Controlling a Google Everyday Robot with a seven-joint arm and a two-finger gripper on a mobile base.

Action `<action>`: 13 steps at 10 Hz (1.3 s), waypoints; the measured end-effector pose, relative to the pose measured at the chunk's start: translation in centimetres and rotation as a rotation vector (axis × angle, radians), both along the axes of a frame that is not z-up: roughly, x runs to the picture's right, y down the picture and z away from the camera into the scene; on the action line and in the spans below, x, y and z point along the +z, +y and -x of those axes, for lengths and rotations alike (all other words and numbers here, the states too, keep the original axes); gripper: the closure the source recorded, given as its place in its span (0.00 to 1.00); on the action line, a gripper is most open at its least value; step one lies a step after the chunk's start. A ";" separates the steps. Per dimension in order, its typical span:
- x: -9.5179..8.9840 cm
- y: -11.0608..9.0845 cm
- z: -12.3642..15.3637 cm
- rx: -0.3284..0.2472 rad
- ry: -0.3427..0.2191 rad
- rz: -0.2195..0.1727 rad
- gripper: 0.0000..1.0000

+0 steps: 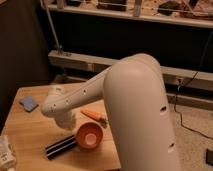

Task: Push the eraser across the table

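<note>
The eraser (61, 146) lies on the table (30, 125) just beneath the gripper (68, 123), whose fingers are pressed together on nothing. An off-centre shove could spin it into the red bowl (89, 136) beside the gripper, or over the near edge.

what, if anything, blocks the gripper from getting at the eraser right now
Nothing, it seems, so probably yes. The gripper, fingers shut, hangs just behind the eraser, with only bare table between them. The red bowl sits at one end of the eraser, but the rest lies free.
</note>
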State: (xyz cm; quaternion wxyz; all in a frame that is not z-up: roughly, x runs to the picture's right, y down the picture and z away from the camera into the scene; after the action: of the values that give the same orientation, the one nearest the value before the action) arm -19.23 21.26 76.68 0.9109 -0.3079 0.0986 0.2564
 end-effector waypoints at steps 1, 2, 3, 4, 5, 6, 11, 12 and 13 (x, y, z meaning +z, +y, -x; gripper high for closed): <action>0.1 0.5 -0.2 -0.008 -0.007 0.011 1.00; 0.3 0.7 -0.4 -0.010 -0.006 0.016 1.00; 0.6 0.4 -0.5 -0.005 -0.001 0.006 1.00; 0.9 0.0 -0.4 0.004 0.004 -0.008 1.00; 1.3 -0.4 -0.3 0.010 0.010 -0.022 1.00; 1.6 -0.6 -0.2 0.015 0.014 -0.033 1.00; 3.7 0.7 -1.2 -0.019 0.062 -0.044 1.00; 3.8 1.0 -1.2 -0.023 0.069 -0.039 1.00; 3.9 1.6 -1.3 -0.030 0.075 -0.030 1.00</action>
State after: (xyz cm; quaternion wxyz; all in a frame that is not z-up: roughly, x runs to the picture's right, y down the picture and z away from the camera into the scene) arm -17.95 22.86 80.61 0.9148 -0.2831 0.1335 0.2554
